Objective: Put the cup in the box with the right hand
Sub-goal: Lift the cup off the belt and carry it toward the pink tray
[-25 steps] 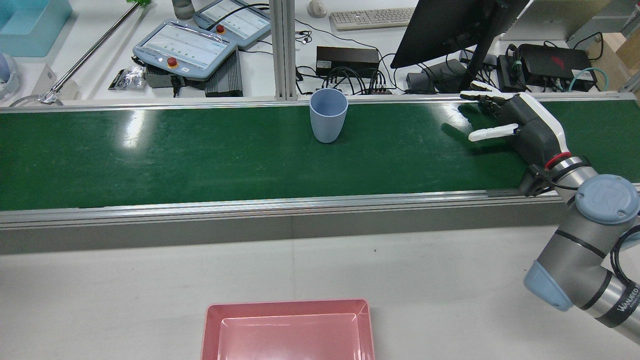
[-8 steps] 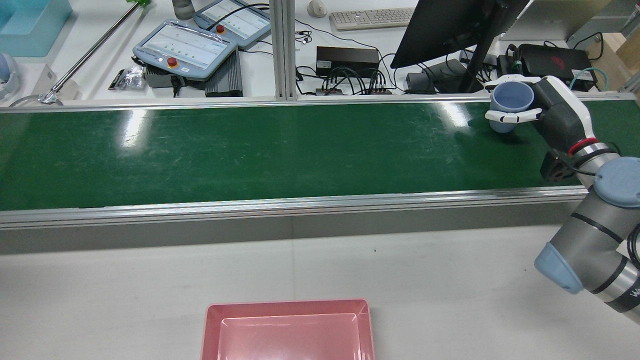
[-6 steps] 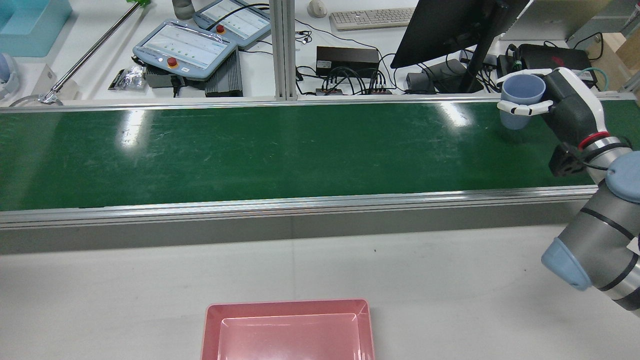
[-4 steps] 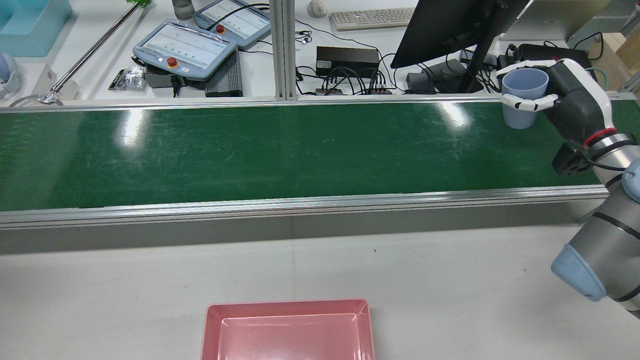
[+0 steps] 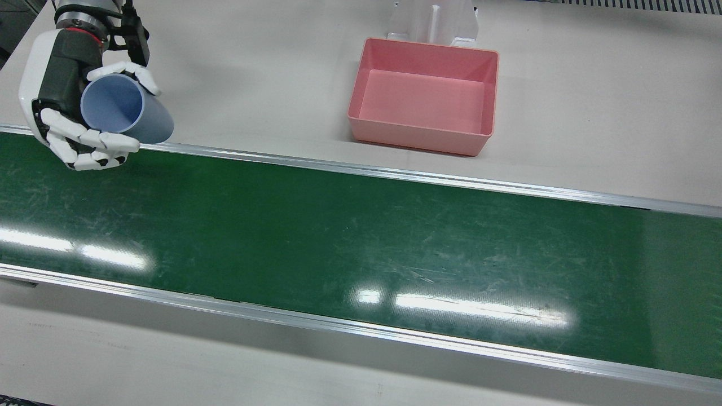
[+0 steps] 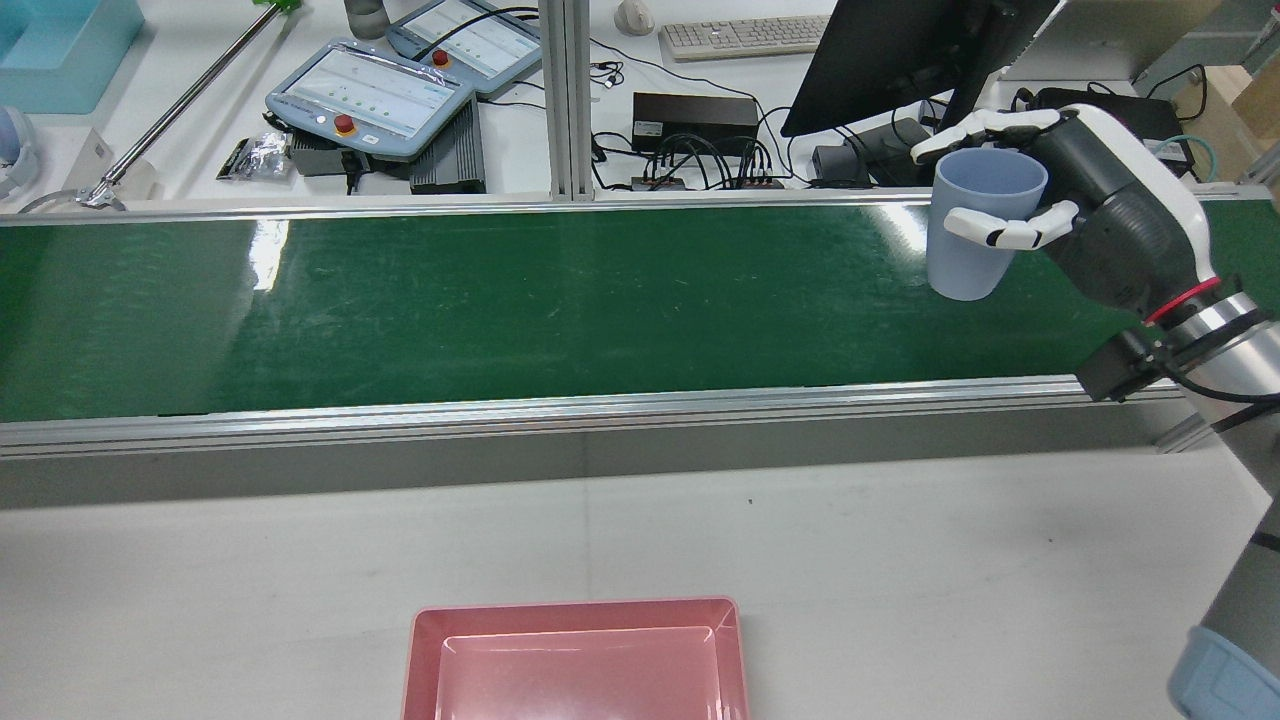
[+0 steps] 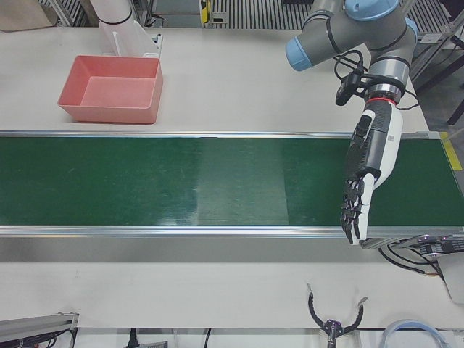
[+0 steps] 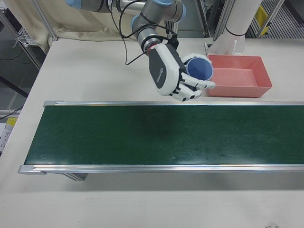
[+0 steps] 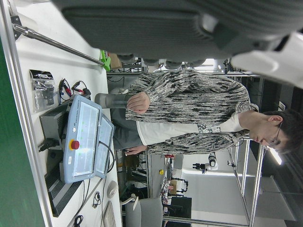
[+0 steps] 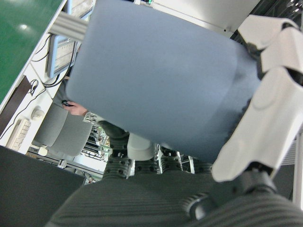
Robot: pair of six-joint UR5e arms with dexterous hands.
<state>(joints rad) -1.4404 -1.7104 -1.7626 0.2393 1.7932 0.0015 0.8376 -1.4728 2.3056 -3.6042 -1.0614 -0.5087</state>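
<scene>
Pale blue plastic, the cup (image 6: pixel 978 225) sits in the grip of the right hand (image 6: pixel 1085 222), whose white fingers (image 6: pixel 1008 229) wrap round its upper wall just under the rim. It hangs clear of the green conveyor belt (image 6: pixel 500 300), mouth up and roughly upright in the rear view; in the front view the cup (image 5: pixel 125 109) is seen from above, its open mouth facing the camera and its base angled toward the belt's near rail, with the right hand (image 5: pixel 67 96) curled about it. The right-front view shows the same cup (image 8: pixel 198 69) held above the white tabletop side of the belt, near the pink box (image 8: pixel 240 75) but not over it. That box (image 6: pixel 578 660) stands on the white table (image 6: pixel 900 560), well apart from the cup in the rear view. Over the far end of the belt, the left hand (image 7: pixel 368 174) hangs with fingers stretched long and apart, holding nothing.
</scene>
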